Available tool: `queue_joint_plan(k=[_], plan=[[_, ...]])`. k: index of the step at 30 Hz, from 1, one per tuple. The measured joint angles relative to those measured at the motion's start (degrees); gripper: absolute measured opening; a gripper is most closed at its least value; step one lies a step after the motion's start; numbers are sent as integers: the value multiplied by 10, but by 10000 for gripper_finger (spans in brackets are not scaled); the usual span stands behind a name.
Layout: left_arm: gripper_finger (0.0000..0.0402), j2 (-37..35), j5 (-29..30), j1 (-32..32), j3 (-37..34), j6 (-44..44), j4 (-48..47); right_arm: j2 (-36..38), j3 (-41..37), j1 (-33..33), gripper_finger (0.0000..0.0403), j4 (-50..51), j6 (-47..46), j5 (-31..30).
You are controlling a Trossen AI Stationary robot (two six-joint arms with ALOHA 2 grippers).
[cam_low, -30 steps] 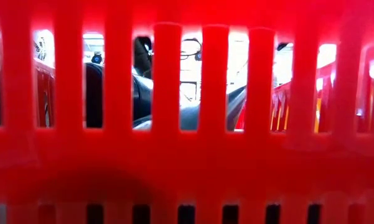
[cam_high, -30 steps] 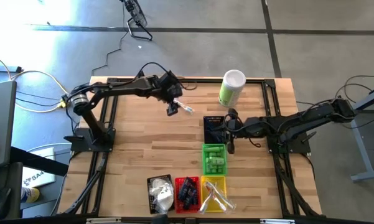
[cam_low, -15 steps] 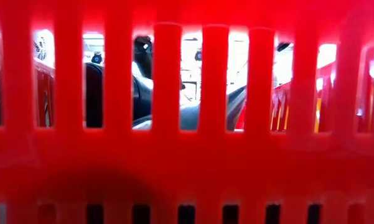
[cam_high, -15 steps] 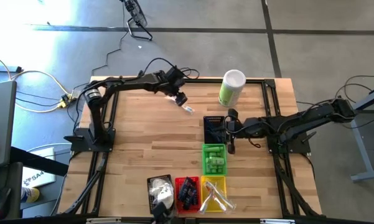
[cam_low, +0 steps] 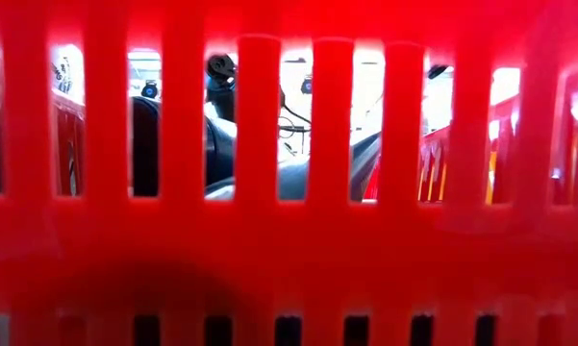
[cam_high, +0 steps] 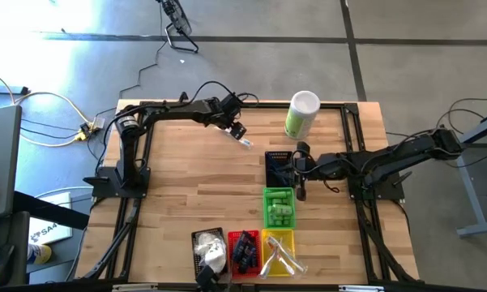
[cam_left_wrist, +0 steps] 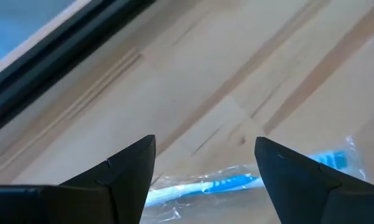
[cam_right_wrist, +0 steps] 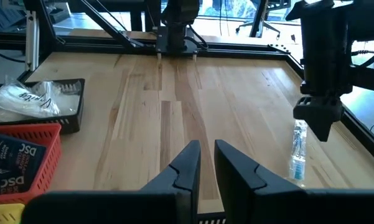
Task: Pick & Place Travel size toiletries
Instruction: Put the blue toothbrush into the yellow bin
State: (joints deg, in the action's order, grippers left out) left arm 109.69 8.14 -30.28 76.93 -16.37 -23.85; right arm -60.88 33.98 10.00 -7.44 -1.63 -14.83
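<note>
Where the grey floor (cam_high: 405,73) is crossed by dark seams, a pale wooden table (cam_high: 186,178) is framed by black rails. Near its far edge, a clear-wrapped stick (cam_high: 245,142) with a blue-and-white core is seen lying flat on the bare wood. Directly above it the left gripper (cam_high: 237,130) is held, fingers (cam_left_wrist: 121,174) spread wide and empty. The right gripper (cam_high: 299,185) is parked beside the green basket (cam_high: 279,208), nearly closed, holding nothing.

left gripper (cam_left_wrist: 205,168) spread; right gripper (cam_right_wrist: 206,163) nearly closed.
</note>
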Motion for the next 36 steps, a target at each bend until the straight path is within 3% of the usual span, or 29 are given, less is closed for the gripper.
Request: queue_joint_plan(k=[14,19,32,36], plan=[[271,37,2,19,0,-35,0,0,0,0,40,-6,-3,0],[271,37,-33,24,0,-48,-32,0,0,0,40,-5,-3,0],[271,37,-37,84,7,-49,-81,0,0,0,40,-5,-3,0],[271,37,7,104,45,-11,-84,0,0,0,40,-5,-3,0]])
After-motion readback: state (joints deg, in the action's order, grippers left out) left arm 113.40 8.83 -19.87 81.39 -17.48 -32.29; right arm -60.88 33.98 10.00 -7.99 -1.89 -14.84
